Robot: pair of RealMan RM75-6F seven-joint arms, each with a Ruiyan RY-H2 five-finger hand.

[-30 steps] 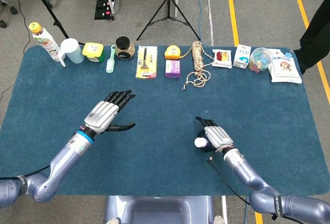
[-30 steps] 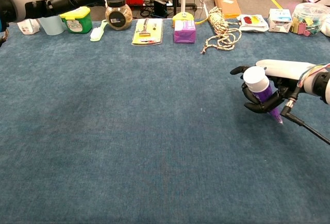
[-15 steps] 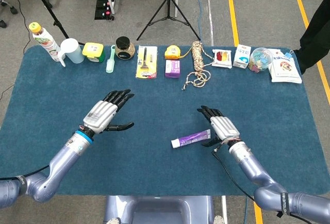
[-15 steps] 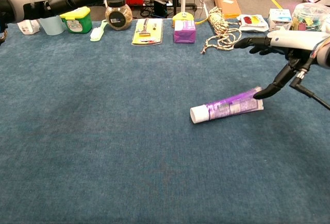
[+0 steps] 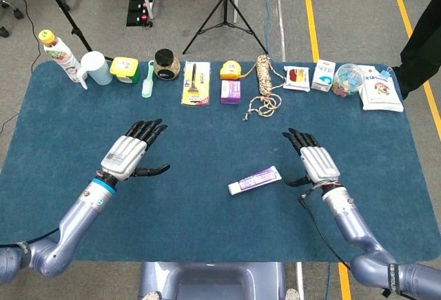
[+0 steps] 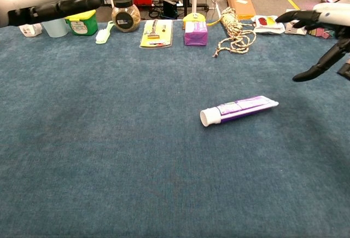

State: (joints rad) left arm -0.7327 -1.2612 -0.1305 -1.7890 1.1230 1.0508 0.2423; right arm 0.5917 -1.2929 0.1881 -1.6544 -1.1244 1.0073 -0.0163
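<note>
A purple and white tube (image 5: 255, 181) (image 6: 238, 109) lies flat on the blue table cover (image 5: 207, 238), white cap pointing left. My right hand (image 5: 314, 164) (image 6: 320, 35) hovers to the right of the tube with fingers spread, holding nothing and apart from it. Well to the tube's left, my left hand (image 5: 130, 154) (image 6: 52, 0) is raised over the cloth with its fingers extended, and nothing is in it.
Along the far edge stand a bottle (image 5: 58, 54), a jug (image 5: 95, 67), a green tub (image 5: 124, 69), a jar (image 5: 166, 64), a carded tool (image 5: 195, 83), a purple box (image 5: 231, 92), a rope coil (image 5: 264, 86), packets (image 5: 297, 78) and a bowl (image 5: 348, 78).
My right hand let go of the tube, which now lies flat on the cloth, and the hand drew back to the right. My left hand shifted slightly left.
</note>
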